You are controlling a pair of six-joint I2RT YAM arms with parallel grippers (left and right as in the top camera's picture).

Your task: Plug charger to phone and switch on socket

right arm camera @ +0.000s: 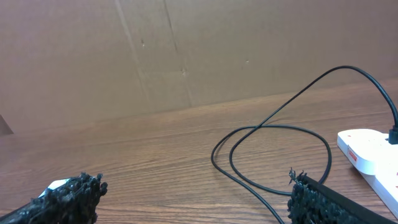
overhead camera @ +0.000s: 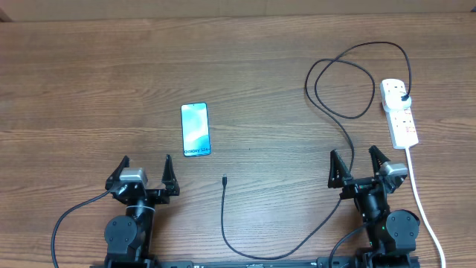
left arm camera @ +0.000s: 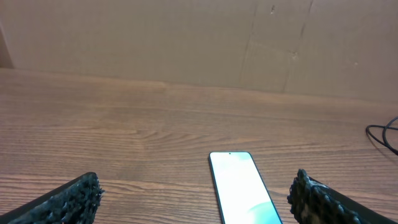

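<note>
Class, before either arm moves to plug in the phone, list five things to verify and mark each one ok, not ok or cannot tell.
1. left end effector open and empty: ok.
2. right end effector open and empty: ok.
3. charger connector tip lying free on the table, apart from the phone: ok.
4. charger plug seated in the socket: ok.
5. socket switch position: cannot tell.
</note>
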